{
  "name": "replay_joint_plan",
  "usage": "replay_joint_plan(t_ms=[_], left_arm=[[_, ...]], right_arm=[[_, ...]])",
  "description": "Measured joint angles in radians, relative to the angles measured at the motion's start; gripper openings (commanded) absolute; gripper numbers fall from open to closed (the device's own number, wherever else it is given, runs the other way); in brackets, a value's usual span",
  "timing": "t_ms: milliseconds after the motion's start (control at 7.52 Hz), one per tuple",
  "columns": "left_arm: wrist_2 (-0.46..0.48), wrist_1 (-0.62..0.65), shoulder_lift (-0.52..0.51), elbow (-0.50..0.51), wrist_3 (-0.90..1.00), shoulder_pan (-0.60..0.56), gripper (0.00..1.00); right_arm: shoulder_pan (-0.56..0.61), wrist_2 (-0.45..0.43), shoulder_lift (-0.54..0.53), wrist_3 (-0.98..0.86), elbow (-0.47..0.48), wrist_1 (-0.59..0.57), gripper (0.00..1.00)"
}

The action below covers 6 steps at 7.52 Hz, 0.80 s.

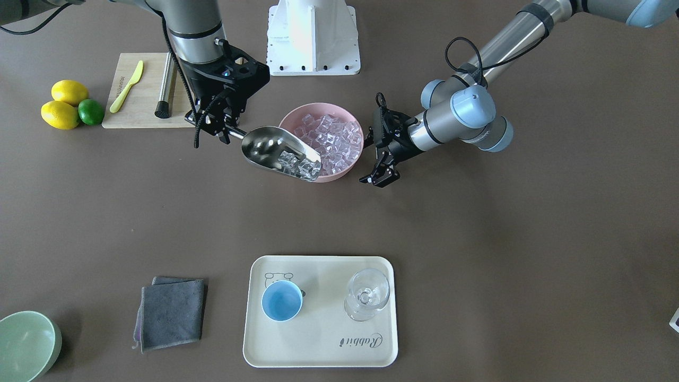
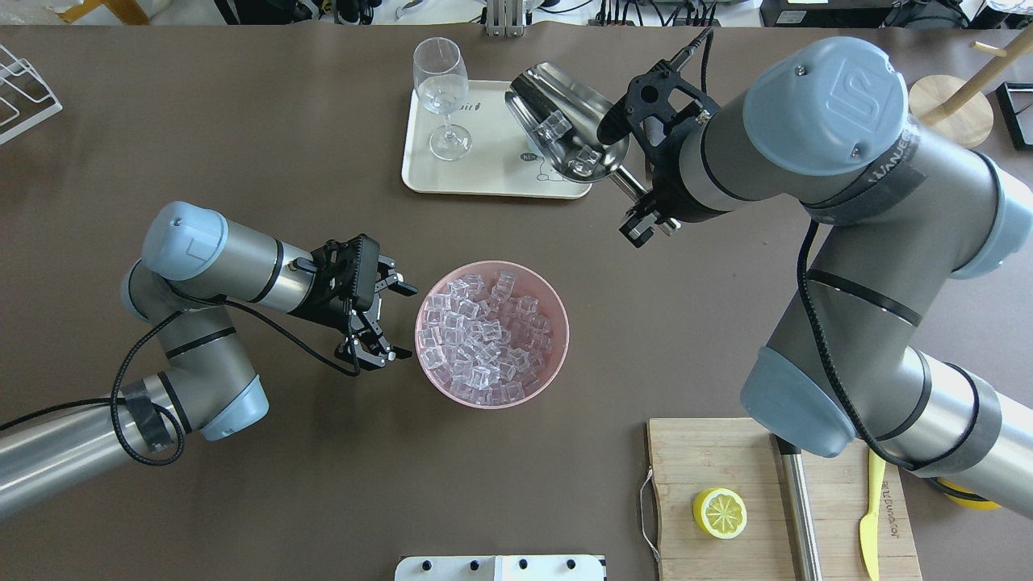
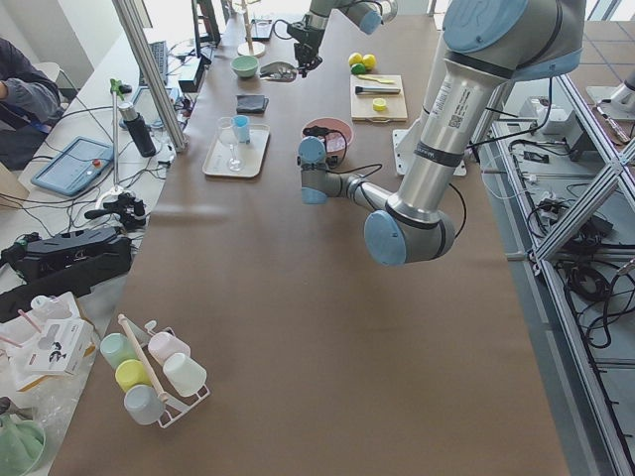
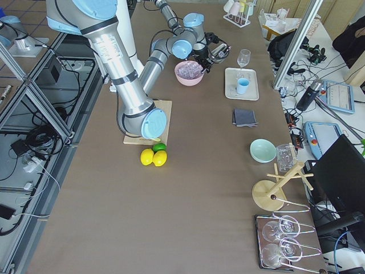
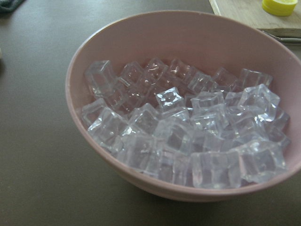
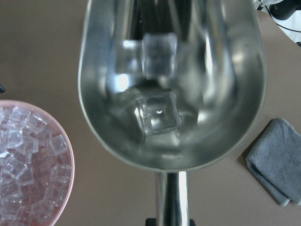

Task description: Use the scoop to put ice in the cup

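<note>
Ice (image 5: 188, 136) is seen in two places: most of it is heaped in a pink bowl (image 5: 155, 37), and a few cubes are carried in the trough of the scoop (image 1: 268, 146). The scoop is gripped by its thin handle in the right tool (image 1: 225, 130), whose jaws are closed on it, and is held in the air close to the bowl. In the front-facing view its open mouth is seen overlapping the bowl's rim, while in the right wrist view the bowl is placed below and off to one side. The left tool (image 2: 395, 321) is held just beside the bowl on the opposite side, its jaws spread wide with nothing between them. The cubes are clear and glassy, marked by bright glints, and are all much alike. The cup (image 1: 281, 300), light blue inside, is stood on a cream tray (image 1: 318, 345) next to a stemmed glass (image 1: 367, 294), well apart from the bowl. The surface (image 1: 477, 239) is matte brown. On it are also laid a folded grey cloth (image 1: 172, 313), a pale green bowl (image 1: 24, 345) and a wooden board (image 1: 143, 101) bearing a yellow knife (image 1: 127, 86) and a steel cylinder (image 1: 165, 85), with two lemons (image 1: 59, 115) and a lime (image 1: 90, 112) beside the board. In the side views, benches strewn with cables, a rack of pastel mugs (image 3: 149, 377) and a wooden stand (image 4: 274, 188) are shown around the surface.
</note>
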Motion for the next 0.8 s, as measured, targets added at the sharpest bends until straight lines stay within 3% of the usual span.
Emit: replay_joint_plan(t_ms=[399, 798], left_arm=[[0.009, 0.038, 0.101, -0.111, -0.001, -0.04, 0.98], [0.01, 0.292, 0.158, -0.25, 0.001, -0.101, 0.98]], right_arm=[[0.026, 0.009, -0.008, 0.089, -0.016, 0.096, 0.0], [0.066, 0.095, 0.005, 0.091, -0.038, 0.017, 0.0]])
